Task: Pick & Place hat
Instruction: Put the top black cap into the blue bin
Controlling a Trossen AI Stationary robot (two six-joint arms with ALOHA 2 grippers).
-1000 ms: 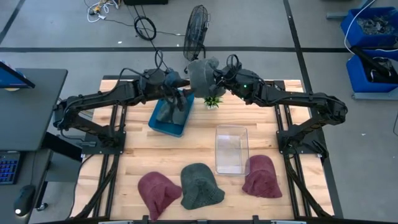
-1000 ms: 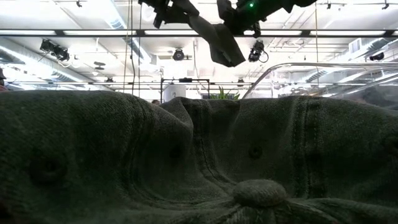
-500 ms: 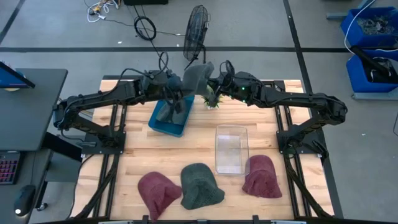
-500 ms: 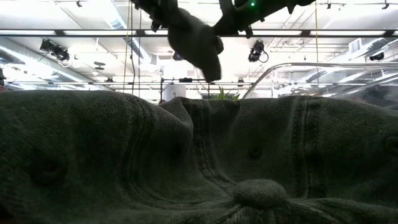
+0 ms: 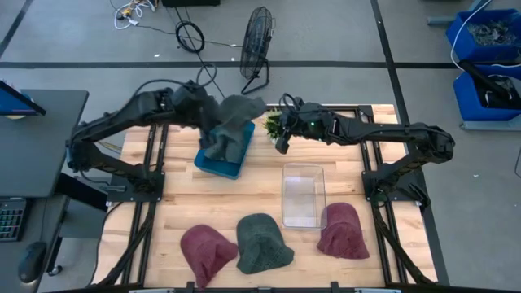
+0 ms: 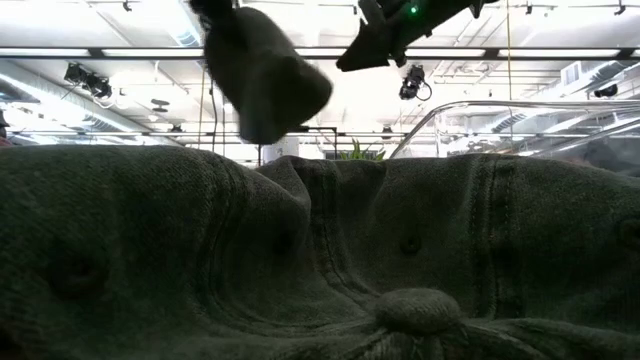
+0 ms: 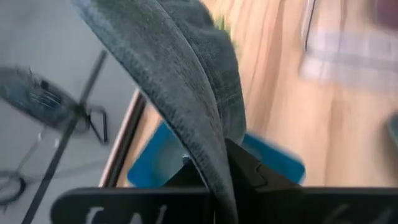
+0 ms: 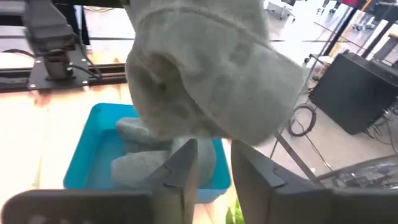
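Your left fingers pinch the grey hat above the blue bin near the bench's far edge; your right fingers stand slightly apart, empty.

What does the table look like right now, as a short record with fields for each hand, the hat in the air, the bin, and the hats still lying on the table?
left hand: shut on the gray hat, raised above the blue bin
right hand: open, empty, beside the small plant
gray hat: hanging from the left hand over the bin
blue bin: already holds at least one gray hat
clear container: empty, right of the bin
hats on table: two maroon hats, one dark gray hat along the near edge
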